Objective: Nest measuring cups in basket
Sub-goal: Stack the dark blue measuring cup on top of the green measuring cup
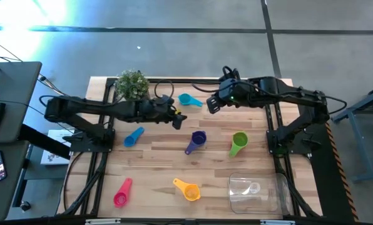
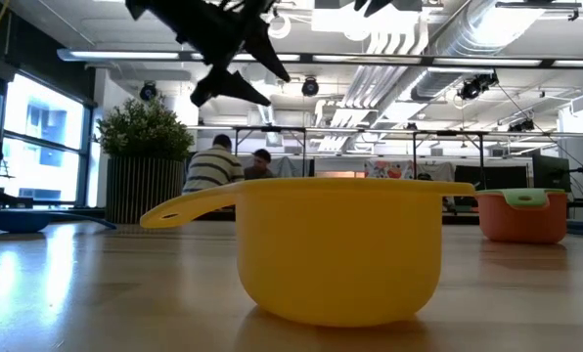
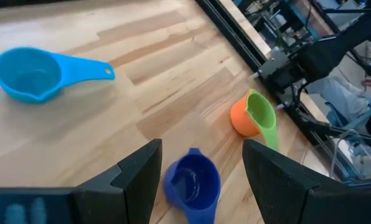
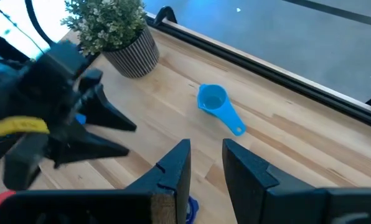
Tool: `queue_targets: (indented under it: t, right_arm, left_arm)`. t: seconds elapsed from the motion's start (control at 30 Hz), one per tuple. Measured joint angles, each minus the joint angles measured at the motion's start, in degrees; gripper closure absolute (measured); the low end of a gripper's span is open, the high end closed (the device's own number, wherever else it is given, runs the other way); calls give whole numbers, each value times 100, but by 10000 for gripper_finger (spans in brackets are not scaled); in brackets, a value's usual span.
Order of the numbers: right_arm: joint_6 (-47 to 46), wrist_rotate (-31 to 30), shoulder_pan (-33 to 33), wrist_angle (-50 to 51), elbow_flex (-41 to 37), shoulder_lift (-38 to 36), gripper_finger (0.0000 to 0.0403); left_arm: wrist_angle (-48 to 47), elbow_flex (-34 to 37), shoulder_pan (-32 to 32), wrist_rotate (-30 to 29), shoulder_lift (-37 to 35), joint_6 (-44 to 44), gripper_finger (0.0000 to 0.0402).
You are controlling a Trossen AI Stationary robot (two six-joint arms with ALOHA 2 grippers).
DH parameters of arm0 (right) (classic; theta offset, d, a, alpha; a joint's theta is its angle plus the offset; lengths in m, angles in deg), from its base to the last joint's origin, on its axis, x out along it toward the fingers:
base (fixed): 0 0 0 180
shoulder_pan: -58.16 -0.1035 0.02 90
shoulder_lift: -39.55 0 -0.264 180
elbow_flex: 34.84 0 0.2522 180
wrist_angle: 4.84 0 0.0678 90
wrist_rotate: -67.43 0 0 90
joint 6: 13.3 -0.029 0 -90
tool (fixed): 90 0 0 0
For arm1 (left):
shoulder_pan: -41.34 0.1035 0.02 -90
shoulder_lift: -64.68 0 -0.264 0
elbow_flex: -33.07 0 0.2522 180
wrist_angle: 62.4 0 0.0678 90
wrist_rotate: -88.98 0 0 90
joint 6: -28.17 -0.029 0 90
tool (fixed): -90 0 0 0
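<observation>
Both arms hang above the back half of the table, nothing held. Left gripper [image 1: 177, 119] is open, fingers spread, over bare wood just left of the purple cup [image 1: 196, 141]; in its wrist view that cup [image 3: 192, 184] sits between the fingers. Right gripper [image 1: 211, 104] is up near the back edge beside the teal cup [image 1: 189, 100], fingers parted with a narrow gap. Cups lie loose on the table: blue cup [image 1: 133, 137] left, green cup [image 1: 238, 144] right with orange nested under it, pink cup [image 1: 122, 192] front left, yellow cup [image 1: 188, 189] front centre. Basket [image 1: 252, 190] stands front right, well apart from both grippers. Plant [image 1: 131, 84] at back left.
</observation>
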Motion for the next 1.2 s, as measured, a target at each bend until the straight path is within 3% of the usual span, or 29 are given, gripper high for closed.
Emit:
queue_targets:
  t: [0.73,1.2]
  right_arm:
    - [303,21,428,456,0,1,318]
    - [497,15,452,502,0,1,318]
  left_arm:
    - [719,0,-30,746,1553,953,186]
    - [927,-9,-168,761,1934,1049,186]
